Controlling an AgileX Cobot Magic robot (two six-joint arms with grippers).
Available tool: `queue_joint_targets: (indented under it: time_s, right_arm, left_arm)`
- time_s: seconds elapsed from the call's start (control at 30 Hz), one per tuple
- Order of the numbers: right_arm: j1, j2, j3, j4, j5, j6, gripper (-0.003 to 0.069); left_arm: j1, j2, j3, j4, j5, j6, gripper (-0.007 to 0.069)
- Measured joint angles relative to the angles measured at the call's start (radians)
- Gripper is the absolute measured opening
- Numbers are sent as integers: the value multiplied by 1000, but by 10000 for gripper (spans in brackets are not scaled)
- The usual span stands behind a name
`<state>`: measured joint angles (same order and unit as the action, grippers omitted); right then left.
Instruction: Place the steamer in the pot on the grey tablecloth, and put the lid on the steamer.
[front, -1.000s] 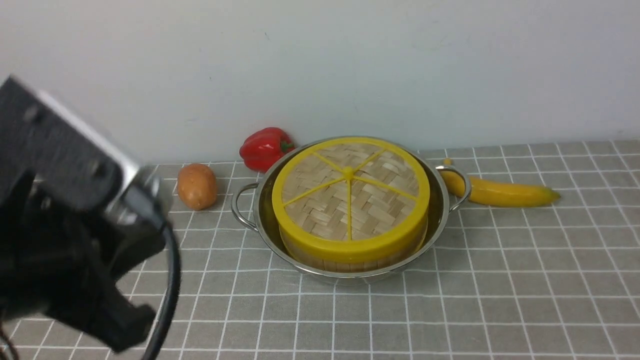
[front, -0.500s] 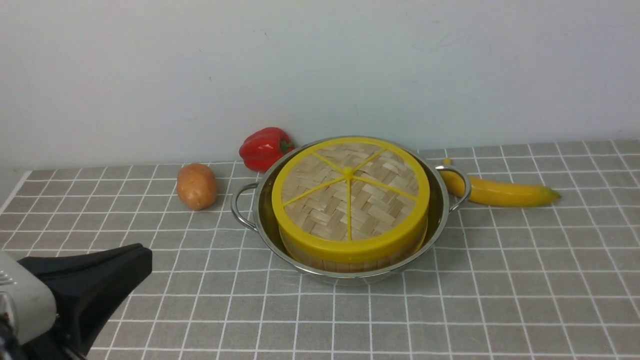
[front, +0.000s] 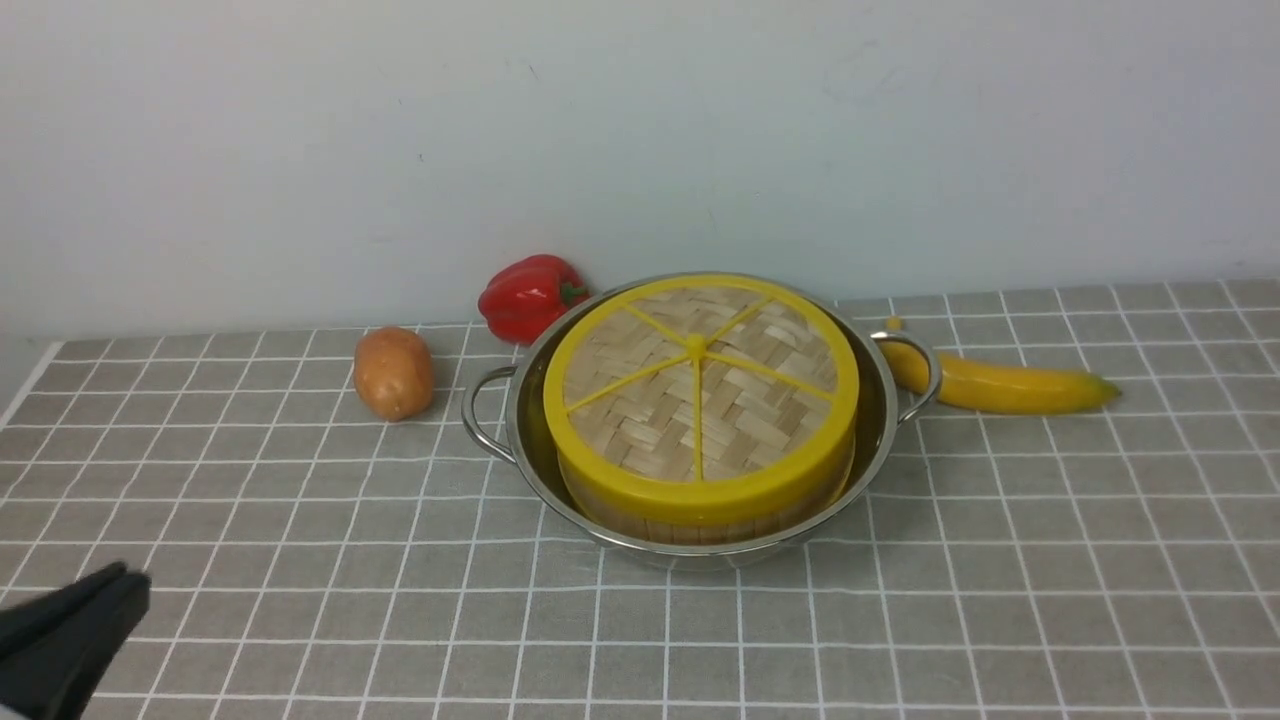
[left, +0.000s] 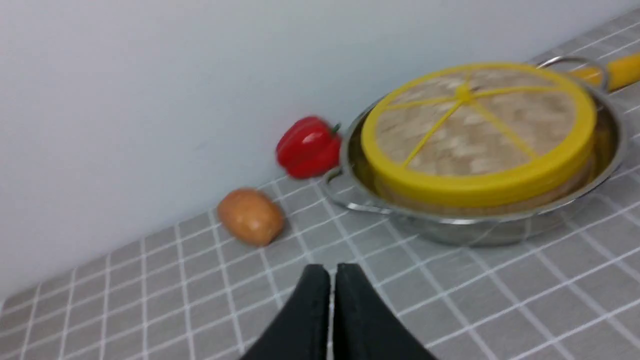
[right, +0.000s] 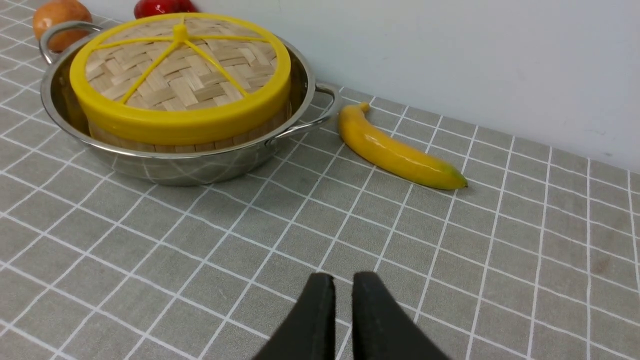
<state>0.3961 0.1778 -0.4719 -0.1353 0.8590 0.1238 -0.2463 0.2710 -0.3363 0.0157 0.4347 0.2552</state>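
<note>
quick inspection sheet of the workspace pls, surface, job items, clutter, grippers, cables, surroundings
surface: grey tablecloth with a white grid, lying flat.
job's things: steamer sits inside the pot; lid rests on the steamer.
clutter: potato to the left of the pot, red pepper behind it by the wall, banana to its right; all lie on the cloth.
grippers: left gripper has its fingers almost together and holds nothing; right gripper shows a narrow gap and holds nothing. Both are clear of the pot.
cables: nothing seen.
surroundings: plain pale wall behind the table.
</note>
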Motion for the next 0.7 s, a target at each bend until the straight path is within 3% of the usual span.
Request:
queue_joint_targets:
  time_s: [0.13, 0.27, 0.7]
  right_arm:
    - [0, 0, 0, 2, 0, 0, 106]
    - [0, -1, 0, 3, -1, 0, 118]
    - [0, -1, 0, 3, -7, 31, 157]
  left_arm:
    - [162, -180, 189, 11, -29, -1, 23]
    - [261, -264, 302, 11, -117, -4, 34]
    - [271, -271, 343, 14, -195, -5, 53]
